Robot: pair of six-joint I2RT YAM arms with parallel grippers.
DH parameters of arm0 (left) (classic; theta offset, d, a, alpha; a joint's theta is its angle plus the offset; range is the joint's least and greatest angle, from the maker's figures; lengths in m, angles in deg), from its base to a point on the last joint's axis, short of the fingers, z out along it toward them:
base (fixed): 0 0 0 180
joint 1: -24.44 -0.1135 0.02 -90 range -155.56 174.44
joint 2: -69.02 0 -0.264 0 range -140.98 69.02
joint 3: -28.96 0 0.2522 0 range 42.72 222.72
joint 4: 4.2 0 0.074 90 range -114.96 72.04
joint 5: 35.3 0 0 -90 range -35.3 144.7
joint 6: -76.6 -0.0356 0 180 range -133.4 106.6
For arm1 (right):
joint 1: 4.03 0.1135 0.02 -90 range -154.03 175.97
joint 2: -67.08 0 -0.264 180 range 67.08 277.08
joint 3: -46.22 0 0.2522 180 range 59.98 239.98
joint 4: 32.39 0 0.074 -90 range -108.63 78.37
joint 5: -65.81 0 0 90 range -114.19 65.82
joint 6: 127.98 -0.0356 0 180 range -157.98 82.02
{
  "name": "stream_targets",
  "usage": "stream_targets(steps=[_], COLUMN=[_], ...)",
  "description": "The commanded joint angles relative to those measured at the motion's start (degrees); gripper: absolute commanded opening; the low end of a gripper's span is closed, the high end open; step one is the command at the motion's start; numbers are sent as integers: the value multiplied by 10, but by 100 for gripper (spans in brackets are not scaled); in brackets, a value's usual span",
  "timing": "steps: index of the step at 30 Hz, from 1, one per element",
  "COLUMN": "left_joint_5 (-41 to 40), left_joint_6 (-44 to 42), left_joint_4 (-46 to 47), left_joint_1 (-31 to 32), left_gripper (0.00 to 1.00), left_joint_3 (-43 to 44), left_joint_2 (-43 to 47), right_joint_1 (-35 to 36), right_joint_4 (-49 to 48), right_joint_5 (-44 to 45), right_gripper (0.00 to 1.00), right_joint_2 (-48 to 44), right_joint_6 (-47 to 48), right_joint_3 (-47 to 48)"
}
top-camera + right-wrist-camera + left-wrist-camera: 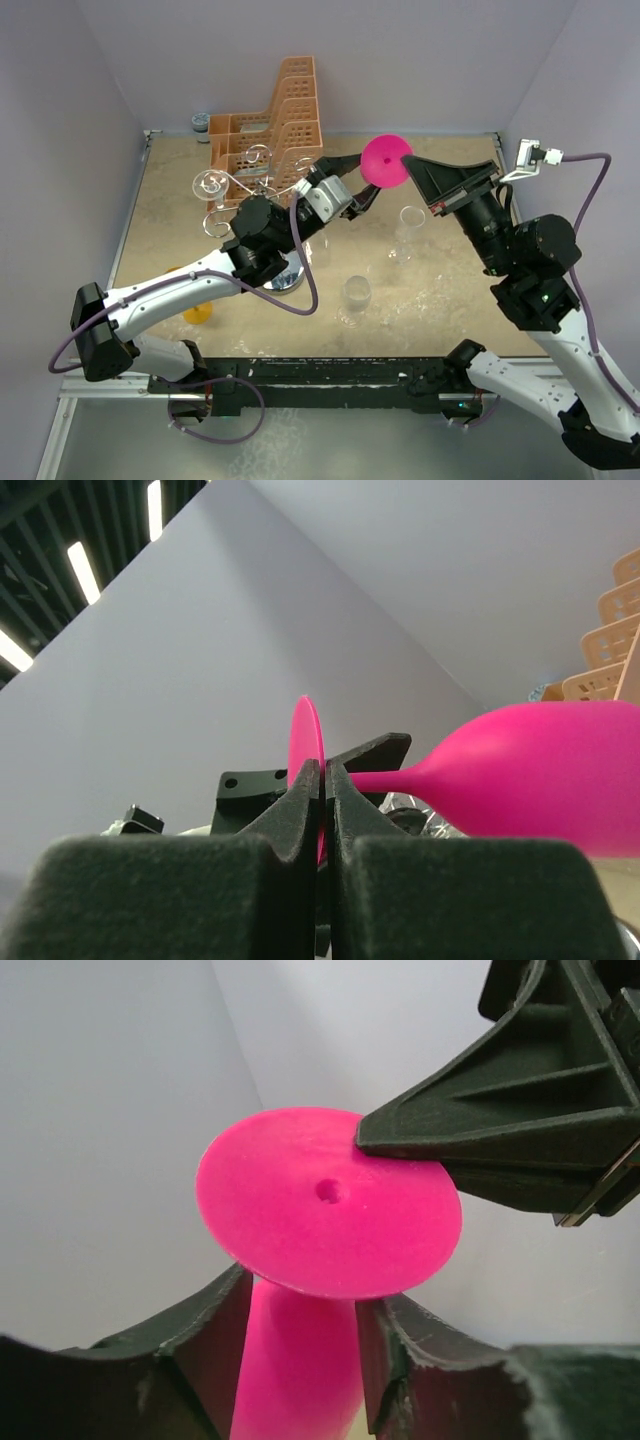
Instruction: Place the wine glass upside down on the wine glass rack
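A pink wine glass [385, 160] hangs upside down in the air above the table's middle back, between my two grippers. My right gripper [408, 166] is shut on the rim of its flat foot [306, 735], and the bowl [540, 780] points down. My left gripper [362, 188] flanks the stem just under the foot [330, 1200]. Its fingers [210, 1330] stand apart on either side of the pink stem [300, 1350]. The wine glass rack [245, 185], silver wire scrolls on a chrome base [283, 281], stands left of the glass, partly behind my left arm.
A clear glass [210, 183] hangs on the rack's left arm. An orange perforated basket [275, 120] stands at the back, with a small jar [201, 122] beside it. Two clear glasses [410, 225] [355, 297] stand on the table, and a yellow object [197, 312] lies near the left arm.
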Motion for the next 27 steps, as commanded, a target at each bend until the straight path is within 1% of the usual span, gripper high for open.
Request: stream_targets(steps=[1,6,9,10,11,14,16,19,22,27], left_joint_5=[-52,-78,-114,-136,-160,-240,-292,-355,-397,-419], left_joint_6=[33,52,77,95,117,165,187,214,241,269], left_joint_4=[79,80,78,64,21,-143,-193,-224,-232,-274], left_joint_1=[0,0,0,0,0,0,0,0,0,0], left_gripper=[46,49,50,52,53,53,53,52,52,52], left_joint_3=[-10,-19,-32,-30,-18,59,83,74,43,6], left_joint_2=[27,39,58,67,73,80,86,114,159,231], right_joint_1=[-2,-2,-2,-2,-2,-2,-2,-2,-2,-2], right_joint_4=[-47,-67,-68,-70,-75,-94,-88,-58,-38,-21], right_joint_5=[46,119,150,159,162,160,159,161,155,125], right_gripper=[0,0,0,0,0,0,0,0,0,0], right_joint_2=[6,9,20,23,29,45,63,102,138,191], right_joint_6=[-13,-20,-22,-22,-20,-8,-6,-9,-17,-28], right_joint_3=[5,0,2,3,4,6,20,53,74,105])
